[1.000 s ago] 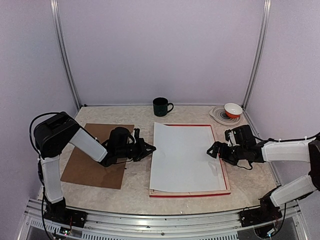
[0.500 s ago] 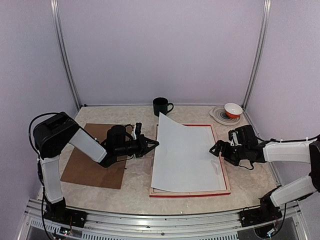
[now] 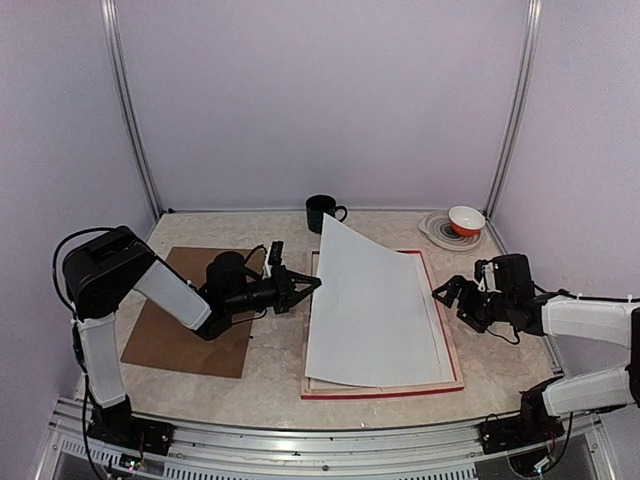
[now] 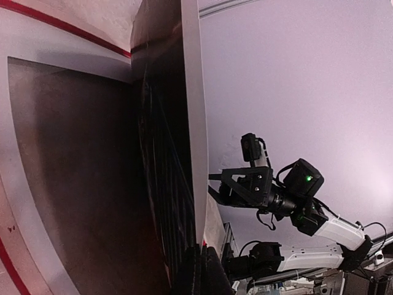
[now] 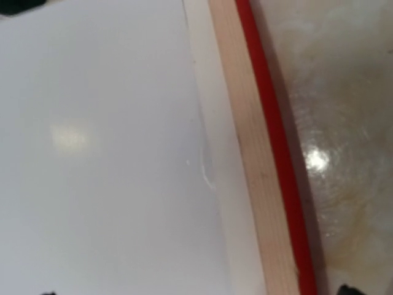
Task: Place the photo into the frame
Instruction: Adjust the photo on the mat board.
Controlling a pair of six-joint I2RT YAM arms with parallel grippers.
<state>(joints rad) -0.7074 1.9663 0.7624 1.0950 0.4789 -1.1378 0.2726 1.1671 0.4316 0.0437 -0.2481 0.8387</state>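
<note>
The photo (image 3: pixel 370 305) lies white back up over the frame (image 3: pixel 452 345), a red-edged rectangle flat on the table. The photo's left edge is raised and its right edge rests in the frame. My left gripper (image 3: pixel 312 284) is shut on that raised left edge. In the left wrist view the photo (image 4: pixel 194 117) stands edge-on above my fingertips (image 4: pixel 209 273), its dark printed side facing the frame. My right gripper (image 3: pixel 447 293) hangs open over the frame's right rail, holding nothing. The right wrist view shows the photo (image 5: pixel 92 153) beside the frame's pale wood and red edge (image 5: pixel 270 147).
A brown backing board (image 3: pixel 190 320) lies on the table under my left arm. A dark mug (image 3: pixel 322 212) stands behind the frame. A stack of plates with an orange and white bowl (image 3: pixel 457 223) sits at the back right. Booth walls close in on three sides.
My left gripper has lifted the photo's left edge from flat to well above the frame. My right gripper has drawn back to the right, off the photo.
</note>
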